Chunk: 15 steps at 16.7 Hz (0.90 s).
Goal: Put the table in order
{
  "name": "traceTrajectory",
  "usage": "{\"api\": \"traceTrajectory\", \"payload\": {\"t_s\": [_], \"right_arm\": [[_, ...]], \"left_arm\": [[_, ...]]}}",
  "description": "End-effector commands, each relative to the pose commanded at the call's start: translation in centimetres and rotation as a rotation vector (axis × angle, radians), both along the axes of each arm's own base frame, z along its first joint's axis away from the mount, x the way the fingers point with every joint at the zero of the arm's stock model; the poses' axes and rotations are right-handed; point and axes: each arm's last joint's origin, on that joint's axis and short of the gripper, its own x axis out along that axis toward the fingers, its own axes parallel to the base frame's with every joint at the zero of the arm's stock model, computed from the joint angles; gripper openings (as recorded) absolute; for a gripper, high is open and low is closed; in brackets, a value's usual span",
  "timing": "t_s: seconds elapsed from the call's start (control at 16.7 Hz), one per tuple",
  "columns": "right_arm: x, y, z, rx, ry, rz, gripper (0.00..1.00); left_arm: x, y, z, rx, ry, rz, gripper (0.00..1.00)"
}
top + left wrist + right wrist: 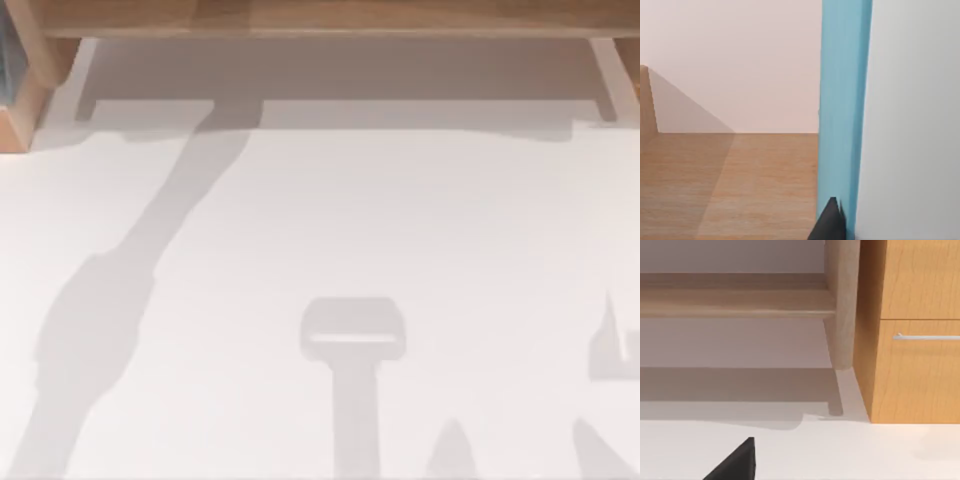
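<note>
The white table (pixel 330 210) spreads across the top view with nothing lying on it, only arm shadows. In the left wrist view a tall blue slab (pixel 842 100) stands upright on a light-brown wooden shelf board (pixel 730 185), against a white face (pixel 915 120). A dark tip of my left gripper (pixel 830 222) sits right at the slab's foot. A dark tip of my right gripper (pixel 735 462) hangs just above the table (pixel 865 450), facing the shelf at the back.
A light-brown wooden shelf frame (pixel 320 15) runs along the table's far edge, with posts at both ends. A bluish strip (pixel 5 60) shows at the far left. A wooden drawer unit (pixel 915 330) with a metal handle (pixel 927 337) stands beside a post.
</note>
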Motion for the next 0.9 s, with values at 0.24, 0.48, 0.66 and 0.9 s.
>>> {"api": "traceTrajectory", "payload": {"t_s": [0.24,0.48,0.66,0.9], "right_arm": [[0.0,0.0,0.0,0.000,0.000,0.000,1.00],[0.0,0.0,0.0,0.000,0.000,0.000,1.00],[0.0,0.0,0.0,0.000,0.000,0.000,1.00],[0.0,0.0,0.0,0.000,0.000,0.000,1.00]], "left_arm": [[-1.6,0.1,0.7,-0.003,-0.005,0.004,0.00],[-1.5,0.6,1.0,-0.005,-0.018,0.009,0.00],[-1.9,4.0,2.6,-0.004,-0.105,0.034,0.00],[-2.6,12.8,4.0,0.104,-0.241,0.163,0.00]]}}
